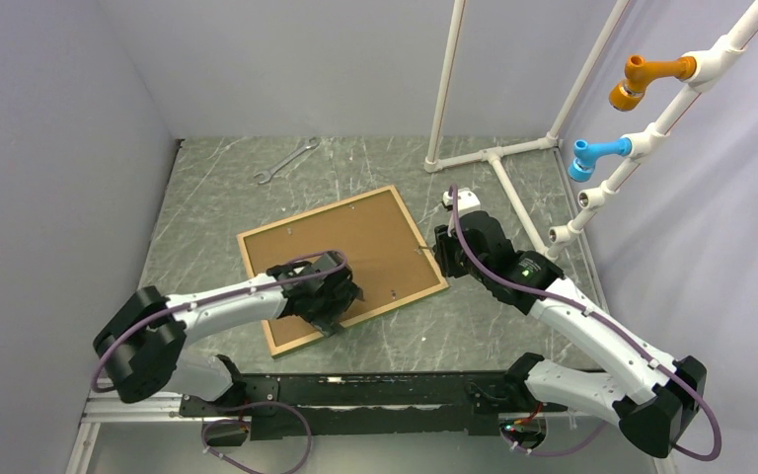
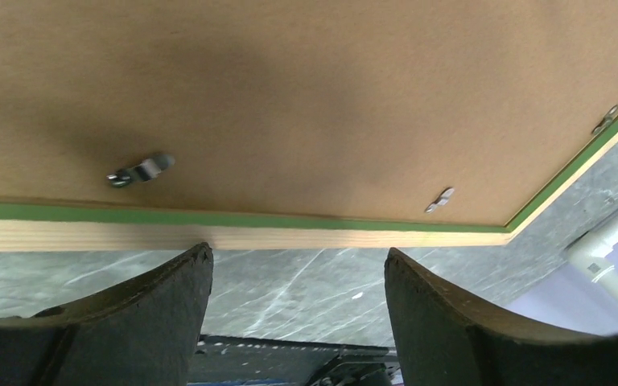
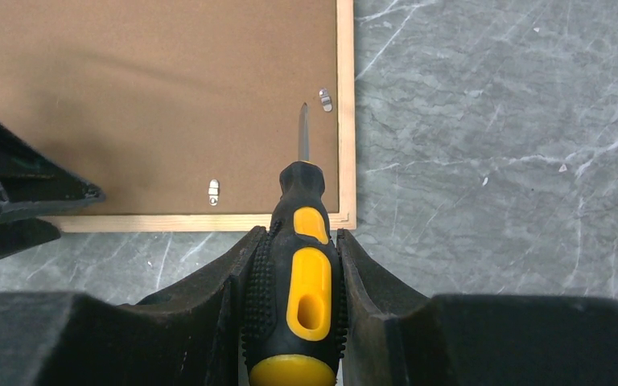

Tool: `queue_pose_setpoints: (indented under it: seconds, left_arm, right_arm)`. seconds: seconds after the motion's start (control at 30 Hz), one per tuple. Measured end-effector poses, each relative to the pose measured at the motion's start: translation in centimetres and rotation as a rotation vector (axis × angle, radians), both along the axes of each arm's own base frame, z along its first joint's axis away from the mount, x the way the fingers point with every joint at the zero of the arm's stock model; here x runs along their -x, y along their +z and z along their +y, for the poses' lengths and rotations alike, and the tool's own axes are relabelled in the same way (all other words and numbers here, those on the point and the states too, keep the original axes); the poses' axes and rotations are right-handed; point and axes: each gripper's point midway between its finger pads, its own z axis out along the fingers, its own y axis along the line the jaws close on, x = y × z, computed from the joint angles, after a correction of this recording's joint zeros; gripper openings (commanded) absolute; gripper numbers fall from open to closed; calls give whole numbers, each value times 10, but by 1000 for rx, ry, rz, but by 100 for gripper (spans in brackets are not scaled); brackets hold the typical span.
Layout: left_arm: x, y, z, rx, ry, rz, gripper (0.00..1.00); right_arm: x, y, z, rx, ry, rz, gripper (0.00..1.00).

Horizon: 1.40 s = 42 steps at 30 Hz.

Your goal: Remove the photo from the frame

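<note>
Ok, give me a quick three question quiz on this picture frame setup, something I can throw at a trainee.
1. True or false: the left gripper is shut on the frame.
2. The right gripper holds the screwdriver: A by its handle, B by its metal shaft, C not at all.
3. Fill in: the frame lies with its ____ side up, the brown backing board showing.
Key: 1 false, it is open; 2 A; 3 back.

The grey marbled counter (image 1: pixel 217 197) carries the frame (image 1: pixel 316 212), back side up, a wrench (image 1: pixel 286 161) behind it, and white pipe feet (image 1: pixel 493 156) at the far right.
</note>
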Motion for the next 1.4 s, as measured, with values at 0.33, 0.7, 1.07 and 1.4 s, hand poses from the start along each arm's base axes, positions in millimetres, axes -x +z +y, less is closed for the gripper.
queue_pose_setpoints:
  seconds: [0.33,0.7,1.07,1.4]
  left_arm:
    - [-20,-4,-25,-27,4,60,68]
    - [-37,0,12,-302,68,12,90]
    - [-42,82,26,-275,-438,-559,94]
    - [-34,78,-4,-61,-913,-663,88]
  right_arm:
    - [3,2,-1,-13,6,-8,0]
    - [5,3,1,-24,16,-8,0]
    - [-4,-16,-5,-1,-68,52,0]
    - [-38,-40,-72,-281,-408,115,0]
